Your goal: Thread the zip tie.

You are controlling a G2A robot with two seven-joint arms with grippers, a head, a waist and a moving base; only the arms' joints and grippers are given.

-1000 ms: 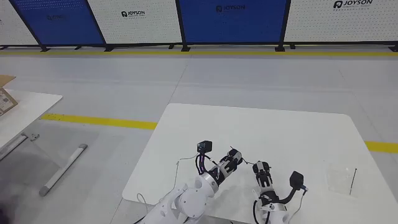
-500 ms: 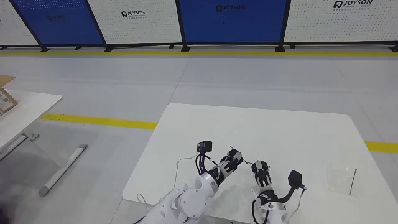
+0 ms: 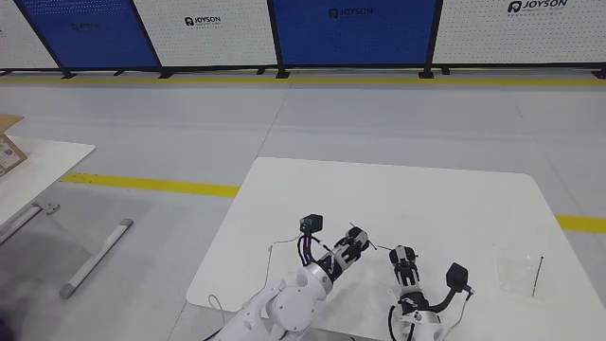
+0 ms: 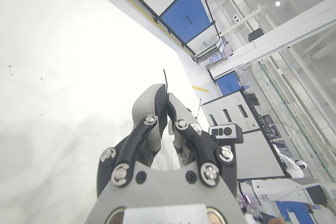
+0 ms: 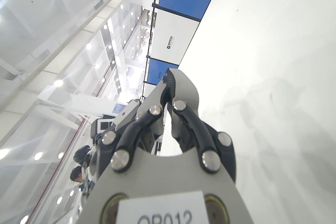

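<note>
Table (image 3: pixel 454 199): plain white matt top, rounded corners, a few dark specks in the left wrist view. It stands on a pale grey floor (image 3: pixel 284 114) crossed by a yellow line (image 3: pixel 151 184). Behind runs a row of blue and white perforated panels (image 3: pixel 355 14) in black frames. A second table (image 3: pixel 38 166), also white, is cut off at the left edge of the top view. Near the right edge of the work table sits a small clear container (image 3: pixel 516 270), glassy and hard to outline against the white. A dark sliver (image 3: pixel 538 275) stands at its right side; I cannot tell whether it is inside or just beside. Both arms sit at the near edge, close together but not touching. Left tool (image 4: pixel 167 93): curved grey fingers on black links with bright screw heads, pressed together and pinching the zip tie (image 4: pixel 165 79). The tie is a thin black strip held above the table, its tip poking out past the fingertips and the rest hidden between the pads. In the top view it is no more than a hairline at that tool. Right tool (image 5: pixel 168 78): same build, ribbed black pads (image 5: pixel 172 80) closed on each other. The inner gap is in shadow, so I cannot tell whether anything is caught there. Which end of the tie is the head I cannot tell.
</note>
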